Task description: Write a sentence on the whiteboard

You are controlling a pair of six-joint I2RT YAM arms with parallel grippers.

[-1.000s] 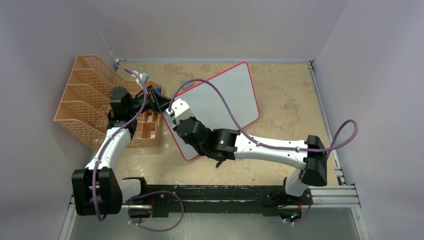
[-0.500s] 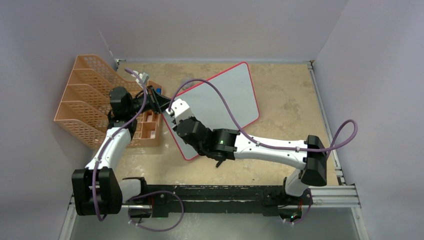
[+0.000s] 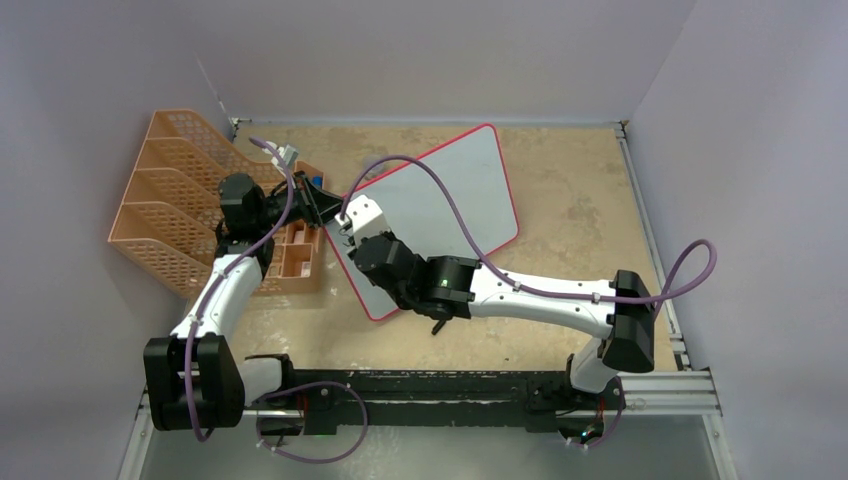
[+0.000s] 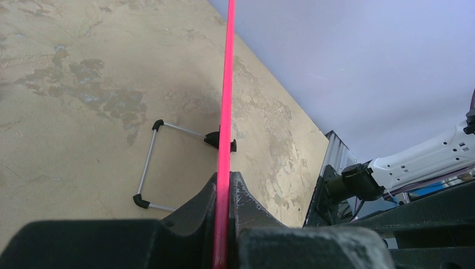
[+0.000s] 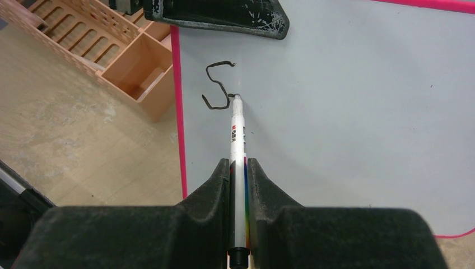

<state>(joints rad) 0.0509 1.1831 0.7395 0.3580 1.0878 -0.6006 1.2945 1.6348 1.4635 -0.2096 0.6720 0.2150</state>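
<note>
The whiteboard [image 3: 470, 180] sits mid-bench, propped at a slant and skewed to the bench [image 3: 580, 200] edges. On its pale face there is a letter S [image 5: 218, 84] and the short first stroke of the next letter, thin and black, close to the left edge in the right wrist view, and that is all of the sentence that shows. The marker [image 5: 237, 134] has its tip just right of the letter S, at the start of the next letter, apparently touching the board. The right gripper [image 5: 239, 165] has its jaws clamped on the marker's white barrel.

At the board's edge, the left gripper [image 4: 224, 178] has its jaws pinched tight on the red-pink frame [image 4: 225, 112]. That view is edge-on, so the board's face is hidden. Beyond it, a wire stand [image 4: 147, 162] with black caps rests on the bench.

From overhead the right arm covers only part of the writing. An orange desk organiser [image 5: 131, 67] lies just beside the board's left edge, with the orange mesh file rack [image 3: 165, 200] further out.
</note>
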